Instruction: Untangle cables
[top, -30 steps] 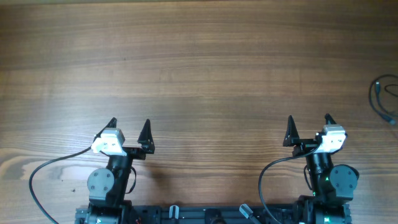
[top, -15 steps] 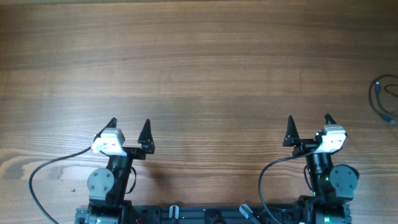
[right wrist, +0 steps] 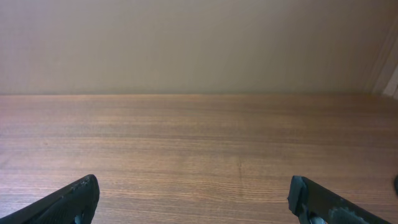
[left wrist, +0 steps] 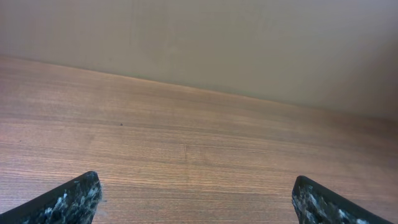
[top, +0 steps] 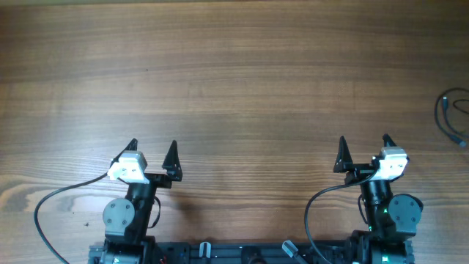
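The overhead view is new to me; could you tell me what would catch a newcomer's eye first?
The left gripper and right gripper stand open at the near edge of the wooden table, holding nothing. The only loose thing is a thin black cable curled at the table's far right, partly cut off by the frame.

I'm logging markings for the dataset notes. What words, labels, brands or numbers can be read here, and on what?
None: no readable words, labels, brands or numbers show on the table, the cables, the left gripper or the right gripper in any view.
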